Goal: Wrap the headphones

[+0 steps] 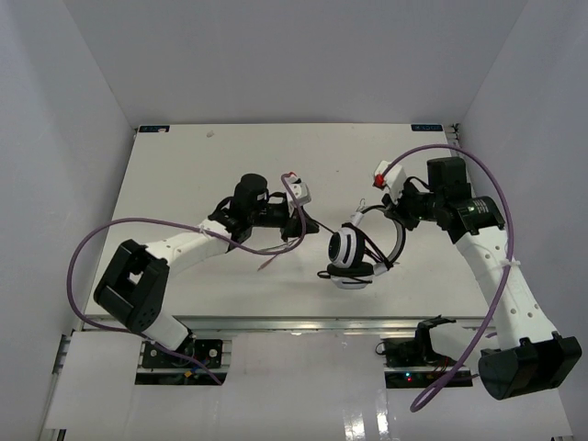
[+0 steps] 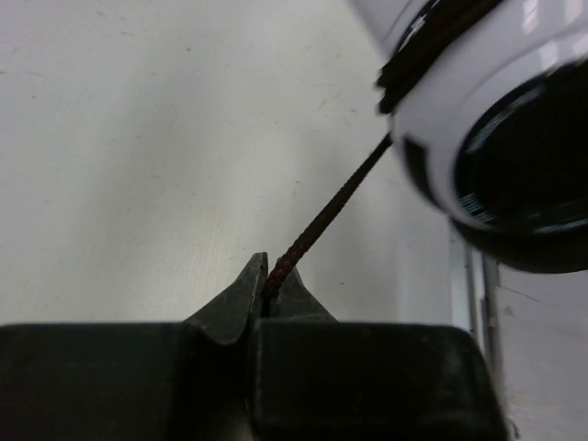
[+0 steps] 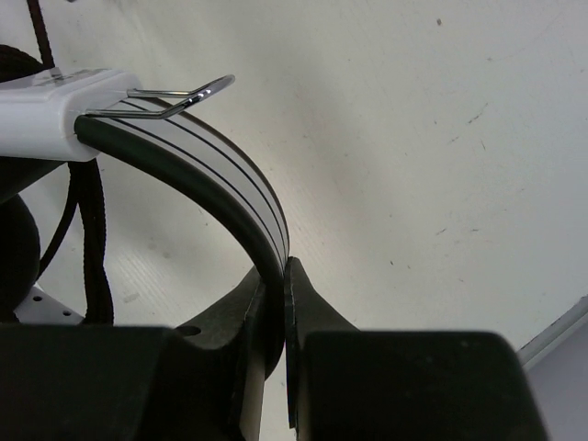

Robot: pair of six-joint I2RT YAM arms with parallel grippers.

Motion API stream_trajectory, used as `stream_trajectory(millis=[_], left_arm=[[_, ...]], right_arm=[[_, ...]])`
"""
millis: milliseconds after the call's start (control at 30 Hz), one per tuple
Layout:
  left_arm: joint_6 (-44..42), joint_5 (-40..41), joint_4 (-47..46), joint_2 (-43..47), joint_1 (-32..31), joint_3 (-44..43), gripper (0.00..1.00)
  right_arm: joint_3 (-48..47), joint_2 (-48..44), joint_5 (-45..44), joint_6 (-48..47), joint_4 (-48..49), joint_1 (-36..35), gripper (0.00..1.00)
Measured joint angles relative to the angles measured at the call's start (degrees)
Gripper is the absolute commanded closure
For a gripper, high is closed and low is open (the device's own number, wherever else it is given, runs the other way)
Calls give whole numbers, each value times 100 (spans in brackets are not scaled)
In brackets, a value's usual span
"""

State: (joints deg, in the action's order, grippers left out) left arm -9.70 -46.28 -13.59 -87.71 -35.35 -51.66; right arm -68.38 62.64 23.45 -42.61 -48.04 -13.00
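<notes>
Though faint overhead, cord (image 2: pixel 323 213) in hand (image 2: pixel 268 278)

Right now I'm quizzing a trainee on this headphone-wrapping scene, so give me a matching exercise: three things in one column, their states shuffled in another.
Things:
1. left hand
2. right hand
3. ear cup

States:
A. white, with a black pad
B. shut on the headband
C. shut on the cord

Pairs: 1-C, 2-B, 3-A
</notes>
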Motion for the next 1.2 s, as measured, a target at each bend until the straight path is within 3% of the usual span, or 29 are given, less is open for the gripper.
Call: stream_trajectory(millis=[267, 500, 867, 1200], left_arm=[[573, -794, 2419, -478, 24, -1844, 96], [1125, -1111, 4100, -1239, 127, -2974, 89], [1761, -1457, 4646, -1424, 476, -3243, 75], [2468, -2392, 4158, -1430, 890, -3097, 74]], right_arm=[[368, 295, -1788, 378, 1027, -1127, 92], [214, 991, -2870, 858, 1610, -1262, 92], [205, 1094, -3710, 824, 1957, -1321, 92], [227, 1124, -4241, 460, 2045, -1315, 92]])
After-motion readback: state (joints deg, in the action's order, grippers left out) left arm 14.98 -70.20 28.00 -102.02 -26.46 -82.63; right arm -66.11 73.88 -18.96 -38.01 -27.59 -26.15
